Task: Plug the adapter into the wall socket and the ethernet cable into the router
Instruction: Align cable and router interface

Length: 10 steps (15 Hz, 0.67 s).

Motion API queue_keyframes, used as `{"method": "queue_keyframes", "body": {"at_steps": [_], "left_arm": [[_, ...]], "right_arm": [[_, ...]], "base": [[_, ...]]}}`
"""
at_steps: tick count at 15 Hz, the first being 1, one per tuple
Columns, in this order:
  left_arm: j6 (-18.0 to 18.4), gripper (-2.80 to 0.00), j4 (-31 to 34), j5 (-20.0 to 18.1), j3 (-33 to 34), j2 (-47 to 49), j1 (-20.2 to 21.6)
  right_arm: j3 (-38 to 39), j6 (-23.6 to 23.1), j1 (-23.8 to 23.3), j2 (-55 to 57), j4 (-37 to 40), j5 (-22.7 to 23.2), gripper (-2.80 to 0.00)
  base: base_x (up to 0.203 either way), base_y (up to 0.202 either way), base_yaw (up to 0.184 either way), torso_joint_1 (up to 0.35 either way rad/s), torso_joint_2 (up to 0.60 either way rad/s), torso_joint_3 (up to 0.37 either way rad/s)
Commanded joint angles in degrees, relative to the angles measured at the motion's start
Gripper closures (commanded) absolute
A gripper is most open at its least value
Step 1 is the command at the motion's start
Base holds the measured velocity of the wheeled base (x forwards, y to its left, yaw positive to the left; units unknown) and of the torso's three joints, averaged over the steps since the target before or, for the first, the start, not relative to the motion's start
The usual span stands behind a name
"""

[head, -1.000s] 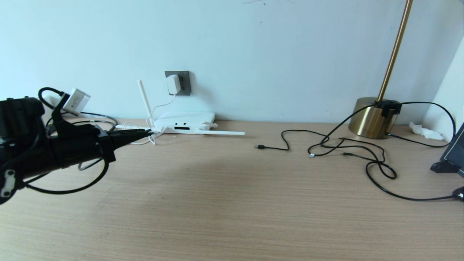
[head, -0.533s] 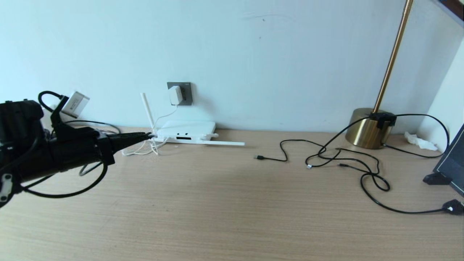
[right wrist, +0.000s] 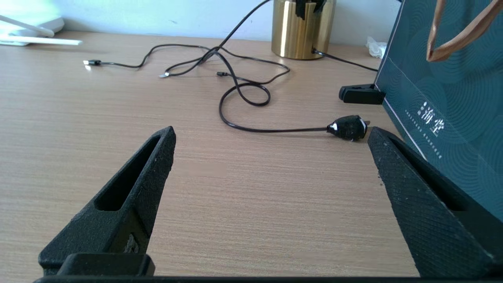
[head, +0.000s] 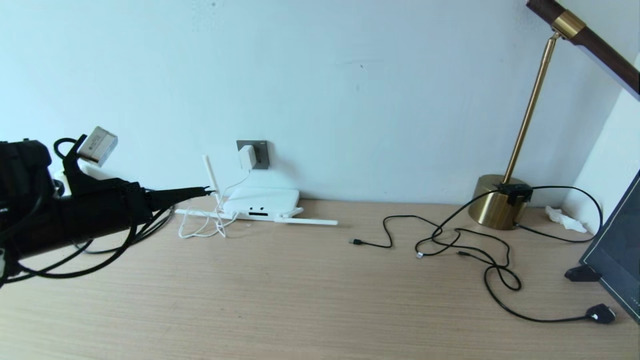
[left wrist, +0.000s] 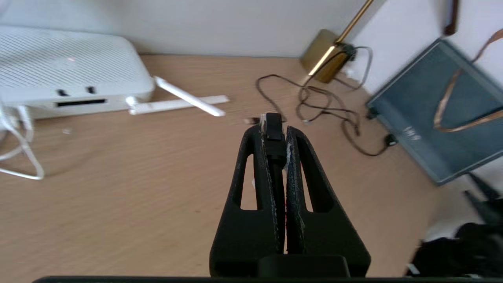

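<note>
One arm works in the head view: the left gripper [head: 206, 190] at nine o'clock, tips near the router [head: 261, 203]; the adapter [head: 247, 156] sits in the wall socket [head: 260, 150]. Left wrist view: fingers [left wrist: 259, 157] pinching the ethernet cable [left wrist: 274, 131]. Right wrist view: right gripper [right wrist: 271, 143] spread wide above the desk [right wrist: 78, 118].

Left hand [left wrist: 274, 129] stretched level, fingers pinched tight; right hand [right wrist: 271, 137] low, fingers spread wide.
</note>
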Motion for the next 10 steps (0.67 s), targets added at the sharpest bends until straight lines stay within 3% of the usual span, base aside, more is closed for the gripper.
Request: {"method": "queue_keyframes", "body": {"at_steps": [1,7,10], "left_arm": [[-7.1,0.00,-0.2,-0.8,0.2,-2.1,-0.6],[-44.0,0.00,-0.2,-1.7,-4.1,-6.6,-4.4],[-60.7,0.00,-0.5,-7.1,-7.7,-8.4,-4.4]], "right_arm": [[0.8,0.0,0.0,0.0,-0.1,0.0,-2.80],[0.8,0.0,0.0,0.0,-0.1,-0.1,-2.80],[0.8,0.5,0.0,0.0,-0.1,-0.1,-2.80]], "base": [[0.000,0.000,0.000,0.052,-0.16,-0.090],[0.000,0.000,0.000,0.010,-0.02,-0.015],[0.000,0.000,0.000,0.000,0.00,0.000]]}}
